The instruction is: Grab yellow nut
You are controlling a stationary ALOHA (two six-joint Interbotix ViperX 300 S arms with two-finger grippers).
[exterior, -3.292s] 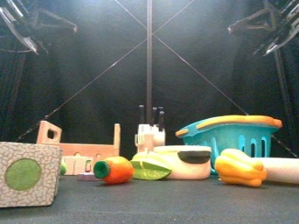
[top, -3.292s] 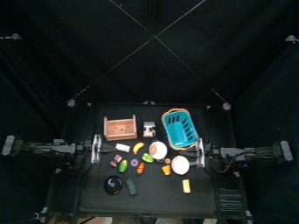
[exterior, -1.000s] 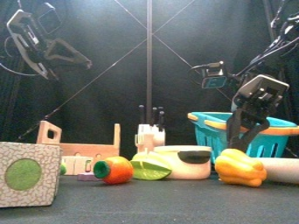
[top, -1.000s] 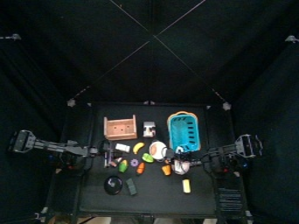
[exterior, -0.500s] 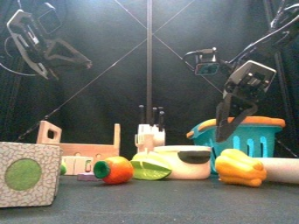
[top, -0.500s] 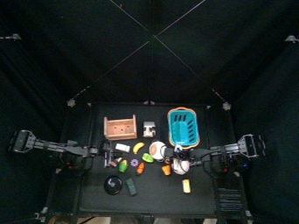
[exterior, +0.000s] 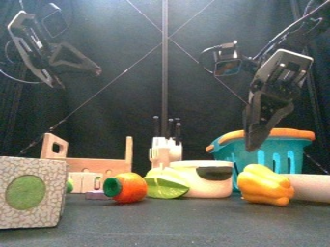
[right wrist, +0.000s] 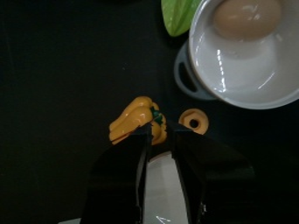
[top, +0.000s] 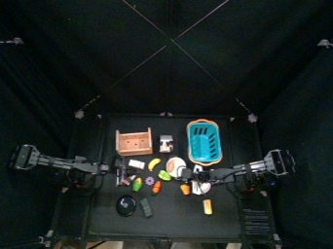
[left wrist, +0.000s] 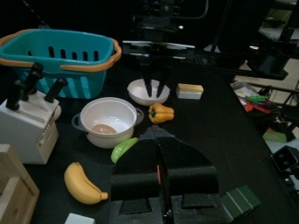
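Note:
The yellow nut (top: 207, 205) is a small orange-yellow ring lying between the white round dish (top: 203, 187) and the white pot. The left wrist view shows a yellow and white block beside the dish (left wrist: 149, 91). The nut is in the right wrist view. My right gripper (top: 200, 181) hangs open and empty above the dish (left wrist: 149, 79), raised off the table (exterior: 258, 130). Straight below its jaws (right wrist: 163, 131) lies a yellow pepper (right wrist: 135, 121). My left gripper (left wrist: 160, 144) is shut, held high at the left (exterior: 88, 68).
A white pot (left wrist: 107, 118) holding an egg stands behind the pepper (left wrist: 160, 112), with the yellow nut beside the pepper. A teal basket (top: 202, 143) is at the back right, a wooden rack (top: 132, 143) at the back left and a banana (left wrist: 82, 182) near the left arm.
The right gripper has come down from in front of the basket and drifted left over the dish. Its jaws have opened slightly. The left arm has come down a little.

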